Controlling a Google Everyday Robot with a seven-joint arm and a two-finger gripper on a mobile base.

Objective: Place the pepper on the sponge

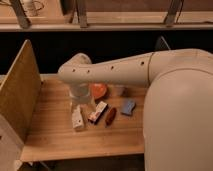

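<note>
Table [55,140], tool [81,102] by bowl [98,90], pepper [110,116] near sponge [128,107]

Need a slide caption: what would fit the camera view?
Gripper hangs beside the bowl; the pepper lies on the table between packet and sponge.

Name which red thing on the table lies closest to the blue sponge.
The dark red pepper, slim and oval, just left of the sponge. The bowl and packet lie farther left, nearer the tool, which hangs above the white bottle.
</note>
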